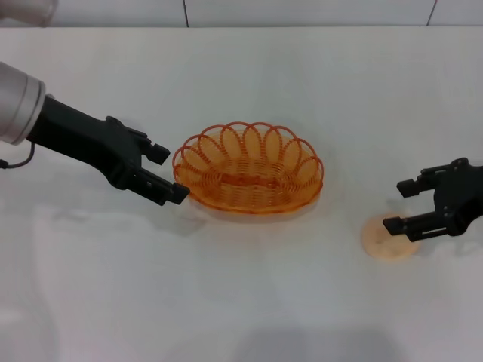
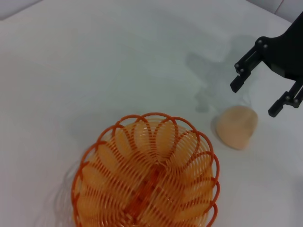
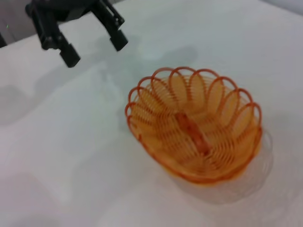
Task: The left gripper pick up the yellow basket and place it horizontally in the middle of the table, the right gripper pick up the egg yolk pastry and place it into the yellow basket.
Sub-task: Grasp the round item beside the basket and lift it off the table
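Note:
The yellow basket (image 1: 253, 202) stands upright and lengthwise across the middle of the white table (image 1: 241, 302), empty. My left gripper (image 1: 169, 174) is open and empty just off the basket's left end, its fingertips close to the rim. The egg yolk pastry (image 1: 386, 243) lies on the table right of the basket. My right gripper (image 1: 398, 206) is open just above and behind the pastry, with one finger over its far edge. The left wrist view shows the basket (image 2: 189, 156), the pastry (image 2: 236, 126) and the right gripper (image 2: 254, 99). The right wrist view shows the basket (image 3: 156, 109) and the left gripper (image 3: 94, 51).
A tiled wall edge (image 1: 302, 24) runs along the far side of the table. Nothing else lies on the tabletop in these views.

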Tool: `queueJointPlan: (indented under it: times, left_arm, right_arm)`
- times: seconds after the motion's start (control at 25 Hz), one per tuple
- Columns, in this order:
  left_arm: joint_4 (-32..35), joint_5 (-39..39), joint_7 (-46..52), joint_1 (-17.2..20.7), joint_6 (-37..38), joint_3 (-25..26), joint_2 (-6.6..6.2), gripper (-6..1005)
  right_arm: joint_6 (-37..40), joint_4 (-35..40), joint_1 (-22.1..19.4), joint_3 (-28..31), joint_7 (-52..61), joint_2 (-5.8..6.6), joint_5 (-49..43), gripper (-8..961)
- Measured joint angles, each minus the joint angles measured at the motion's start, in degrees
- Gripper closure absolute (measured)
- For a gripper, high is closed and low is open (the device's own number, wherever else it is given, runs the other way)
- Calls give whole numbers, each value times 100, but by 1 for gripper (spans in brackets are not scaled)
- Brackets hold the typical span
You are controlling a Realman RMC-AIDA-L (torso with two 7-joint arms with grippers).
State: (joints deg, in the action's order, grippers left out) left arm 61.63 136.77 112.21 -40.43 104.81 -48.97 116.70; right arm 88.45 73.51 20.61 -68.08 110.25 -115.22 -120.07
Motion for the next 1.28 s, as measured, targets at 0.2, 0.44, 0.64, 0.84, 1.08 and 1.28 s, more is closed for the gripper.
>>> queueJointPlan:
  times: [0.2, 0.44, 0.64, 0.84, 1.08, 1.28]
  left_arm:
    - [-8, -12, 53, 0, -3, -43, 19, 117]
    - [-11, -18, 65, 0, -20, -52, 69, 117]
    - [-11, -25, 86, 16, -31, -52, 72, 117]
    - [-11, -22, 118, 32, -34, -51, 82, 117]
    - [-12, -12, 127, 38, -40, -51, 82, 118]
    - [-19, -8, 141, 43, -40, -51, 80, 118]
  right_arm:
    - [-23, 70, 3, -189, 67, 0, -136, 230]
    - [-284, 25, 27, -516, 158, -6, -404, 230]
    - [-343, 26, 30, -555, 214, -9, -476, 229]
    - [-395, 23, 30, -611, 216, -9, -513, 264]
    - [-470, 15, 30, -690, 221, -9, -624, 306]
    - [-479, 40, 30, -706, 225, -9, -627, 434]
